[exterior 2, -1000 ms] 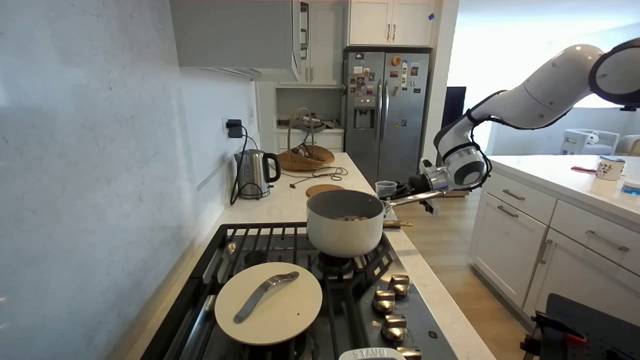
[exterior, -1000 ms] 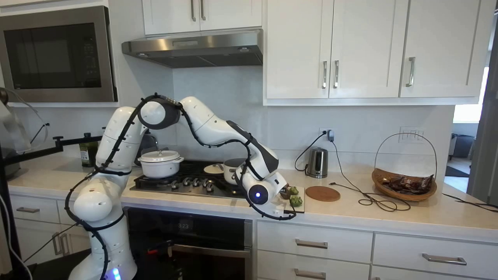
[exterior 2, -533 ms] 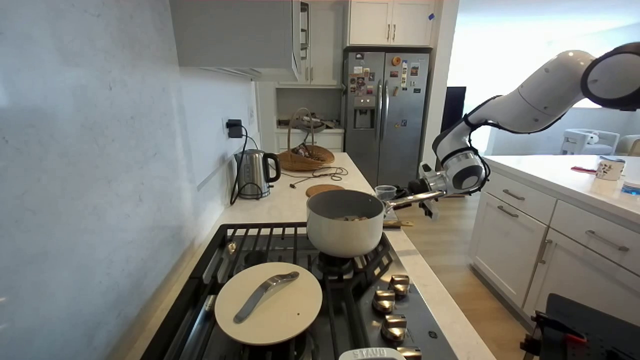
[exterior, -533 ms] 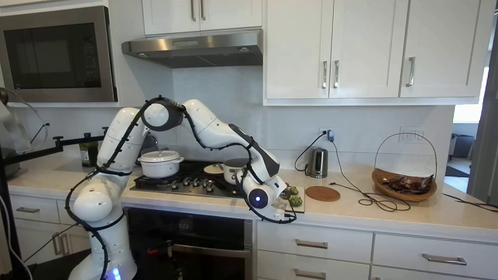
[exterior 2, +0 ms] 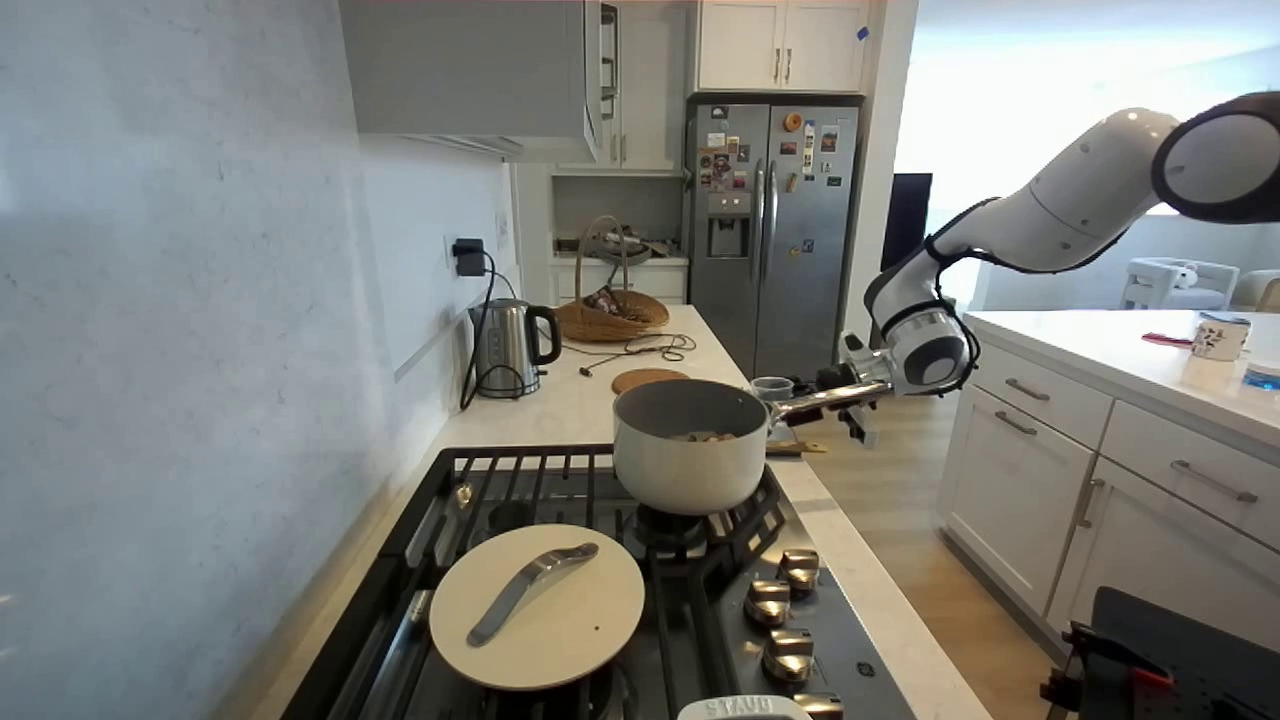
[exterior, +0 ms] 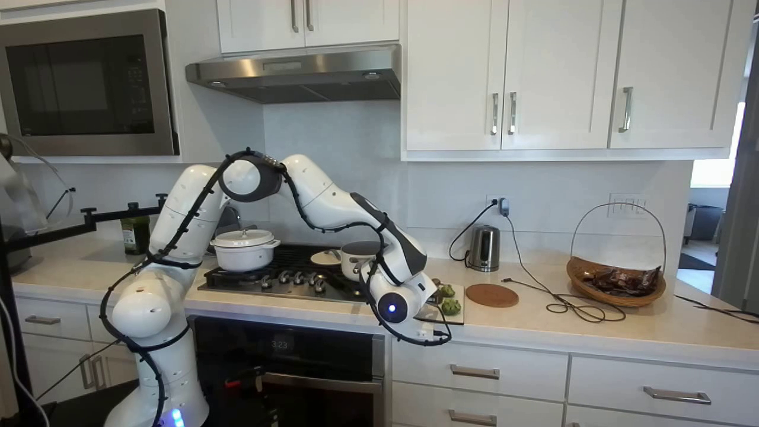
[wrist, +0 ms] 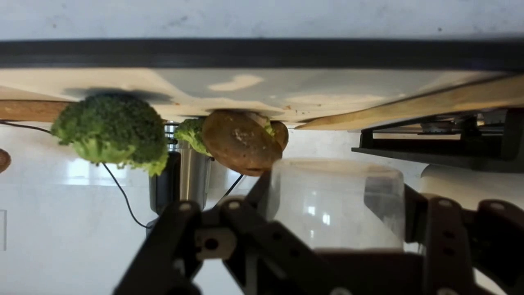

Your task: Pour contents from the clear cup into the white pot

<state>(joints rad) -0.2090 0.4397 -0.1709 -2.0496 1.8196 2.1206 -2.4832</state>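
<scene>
White and jointed, a robot arm (exterior: 326, 196) reached down at the near edge of a pale kitchen surface (exterior: 545, 320), its pincer (wrist: 333, 198) clamped on a clear cup (wrist: 339, 221). Black fingers (wrist: 414, 211) pressed the see-through plastic from opposite sides; the cup was upright and raised clear of the surface, though what it held could not be made out. Seen in an exterior view from along the stove (exterior 2: 850, 640), it showed just past an open white pot (exterior 2: 690, 475), to the right, its lower part hidden behind the pot and the metal handle (exterior 2: 830, 398). Pale and brown pieces (exterior 2: 703, 437) lay inside that pot, which stood at the right end of the stove. Beside it lay a cream lid (exterior 2: 570, 640), and a lidded white pot (exterior: 244, 256) occupied the left side in an exterior view. Just beyond the pincer, toward the right, broccoli (wrist: 110, 131) and a brown rounded piece (wrist: 241, 141) sat on a cutting board (wrist: 348, 88). Farther right along the surface were a round brown mat (exterior: 491, 295), a steel kettle (exterior: 485, 249) set farther back, and a wicker basket (exterior: 616, 300) with dark contents (exterior: 622, 281). Above the stove hung a steel range hood (exterior: 296, 71), with a microwave (exterior: 83, 83) at left.
</scene>
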